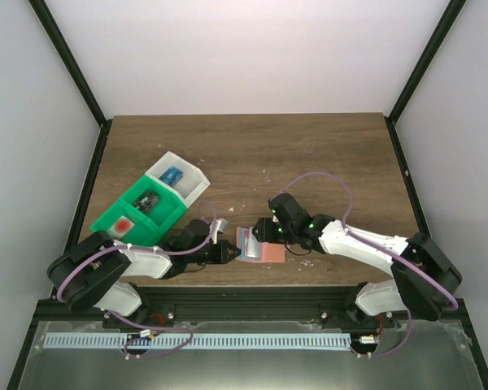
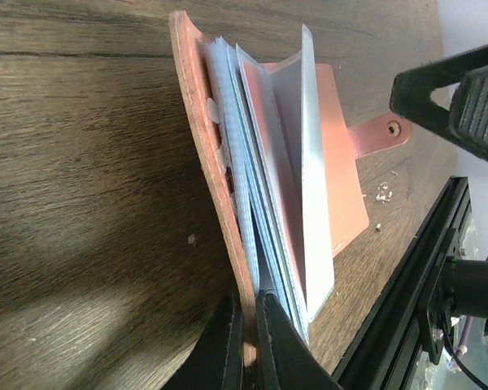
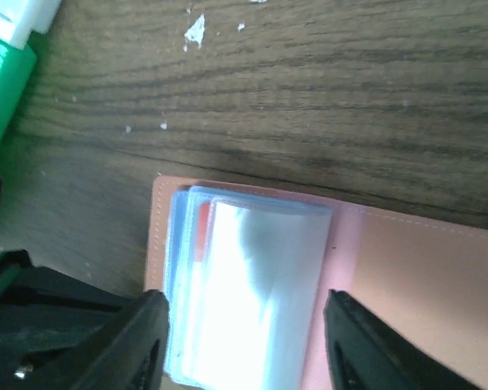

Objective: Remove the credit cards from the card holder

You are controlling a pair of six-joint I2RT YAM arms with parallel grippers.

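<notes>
The card holder (image 1: 264,250) lies open near the table's front edge, with a salmon cover and light blue sleeves. My left gripper (image 1: 230,253) is shut on its raised left cover flap (image 2: 220,203), with the jaws pinching the flap's near edge (image 2: 248,341). The sleeves (image 2: 268,187) stand fanned beside it. My right gripper (image 1: 264,234) hovers open over the sleeves (image 3: 252,284), with its fingers (image 3: 138,341) on either side. A red sliver of a card (image 3: 202,231) shows inside a sleeve. A blue card (image 1: 175,175), a dark card (image 1: 149,201) and a red card (image 1: 125,221) lie in the trays.
A green tray (image 1: 159,229) and an adjoining white tray (image 1: 195,188) stand at the left, close to my left arm. Small white crumbs (image 1: 305,262) lie around the holder. The black frame rail (image 1: 244,286) runs just in front of the holder.
</notes>
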